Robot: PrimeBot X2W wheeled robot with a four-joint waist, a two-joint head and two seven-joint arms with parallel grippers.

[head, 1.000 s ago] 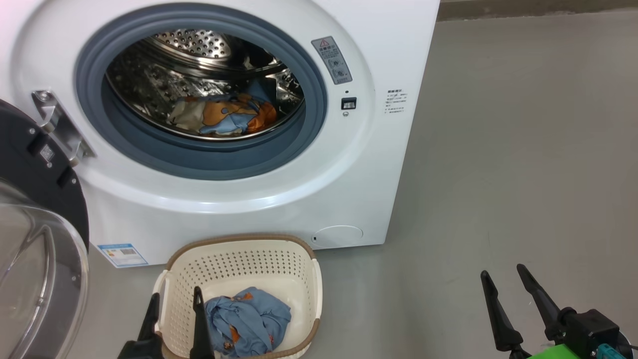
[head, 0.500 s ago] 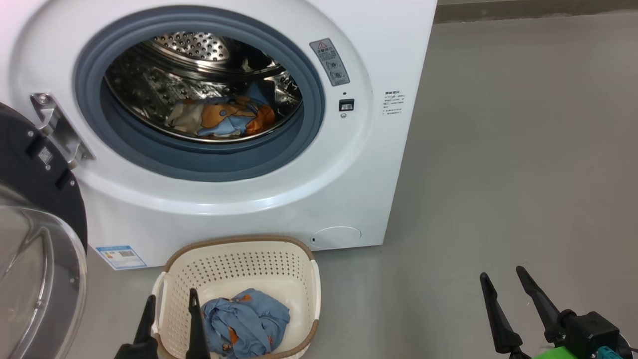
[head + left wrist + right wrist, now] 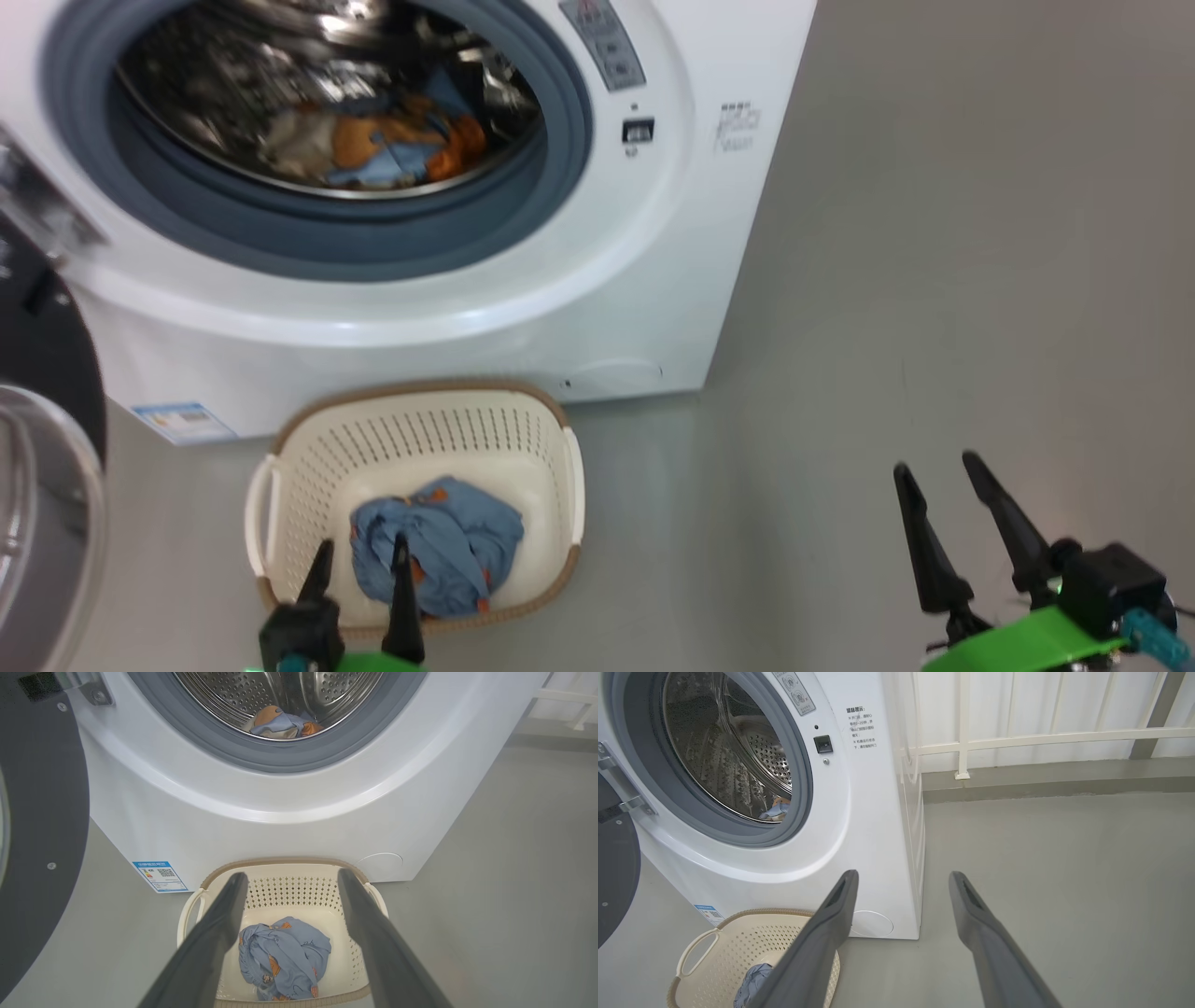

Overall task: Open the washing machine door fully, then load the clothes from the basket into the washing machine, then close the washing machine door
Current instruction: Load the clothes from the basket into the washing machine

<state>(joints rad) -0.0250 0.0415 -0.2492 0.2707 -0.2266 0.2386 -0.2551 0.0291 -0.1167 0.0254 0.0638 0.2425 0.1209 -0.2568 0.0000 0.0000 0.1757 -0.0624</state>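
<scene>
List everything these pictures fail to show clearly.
- Clothes in the drum: the head view is blurred, so the number of pieces is unclear.
- Washing machine door: cut off by the left edge in the head view, so its full swing is unseen.
- Blue garment in the basket: bunched up, hiding anything beneath it.
- Blue label: in the left wrist view, the print is too small to read.
</scene>
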